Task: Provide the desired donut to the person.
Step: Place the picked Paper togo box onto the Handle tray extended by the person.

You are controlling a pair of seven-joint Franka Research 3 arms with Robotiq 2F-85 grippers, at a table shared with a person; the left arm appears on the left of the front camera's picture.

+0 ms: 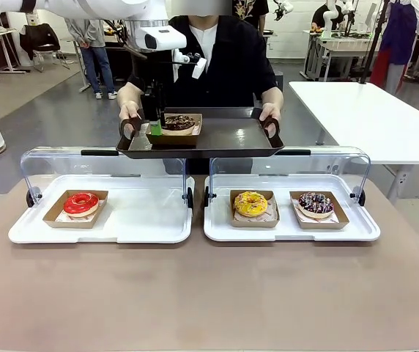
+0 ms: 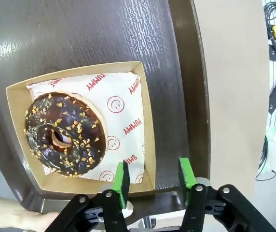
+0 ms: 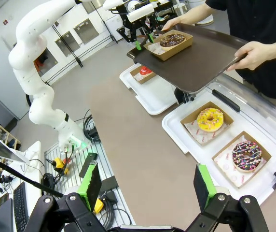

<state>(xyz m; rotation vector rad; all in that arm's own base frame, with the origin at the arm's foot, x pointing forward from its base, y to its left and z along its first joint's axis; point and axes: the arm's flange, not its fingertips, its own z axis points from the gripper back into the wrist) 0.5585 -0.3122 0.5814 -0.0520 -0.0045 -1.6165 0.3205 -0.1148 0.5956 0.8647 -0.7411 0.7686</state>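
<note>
The person (image 1: pixel 217 59) stands at the far side, holding a dark brown serving tray (image 1: pixel 228 137) by both handles. A chocolate donut (image 1: pixel 179 122) with nut bits sits in a cardboard boat (image 2: pixel 145 111) at the tray's left end. My left gripper (image 1: pixel 154 129) hovers at that boat's edge. In the left wrist view its green fingers (image 2: pixel 123 181) stand apart on either side of the boat's wall, which they do not pinch, so the left gripper (image 2: pixel 155 176) is open. My right gripper (image 3: pixel 147 186) is open and empty, back over the table's near right side.
Two white display trays (image 1: pixel 143 220) (image 1: pixel 290 231) with raised clear lids lie on the table. The left one holds a red donut (image 1: pixel 81 203). A yellow donut (image 1: pixel 250 204) and a dark sprinkled donut (image 1: pixel 316 204) lie in the right one. A hand (image 2: pixel 12 215) grips the serving tray close to my left fingers.
</note>
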